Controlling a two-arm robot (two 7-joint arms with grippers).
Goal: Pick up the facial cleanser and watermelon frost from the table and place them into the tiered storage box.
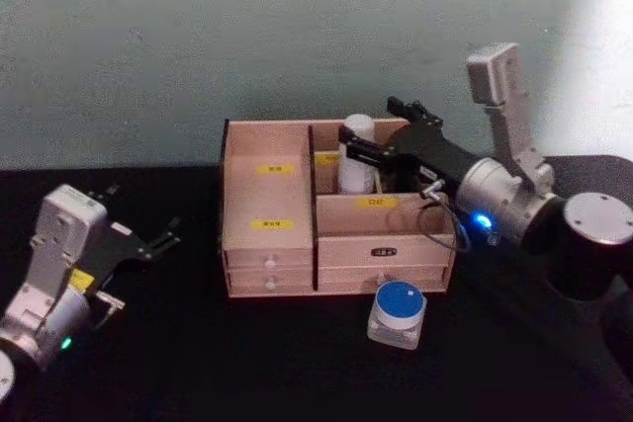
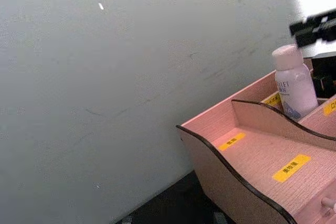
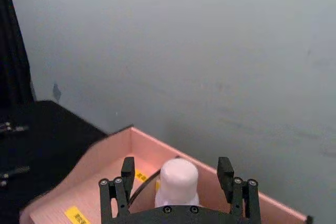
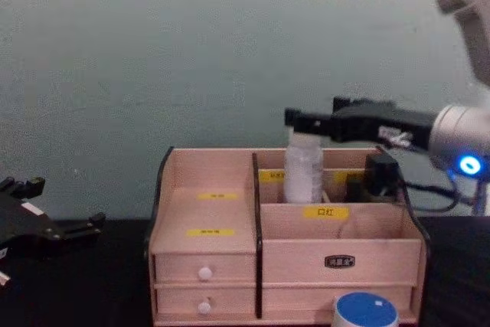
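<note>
The facial cleanser [image 1: 356,155], a white bottle with a rounded cap, stands upright in the back middle compartment of the tiered storage box [image 1: 267,244]. My right gripper [image 3: 176,174] is open, its two black fingers on either side of the bottle's cap [image 3: 178,179] with gaps on both sides. The watermelon frost [image 1: 398,313], a white square jar with a blue round lid, sits on the table in front of the box's right drawers. My left gripper [image 1: 146,212] is parked open at the table's left, well clear of the box.
The table [image 1: 178,343] is covered in black cloth, with a plain grey-green wall close behind the box. The box's left stepped compartments [image 2: 262,156] hold nothing. My right arm [image 1: 514,200] reaches over the box's right side.
</note>
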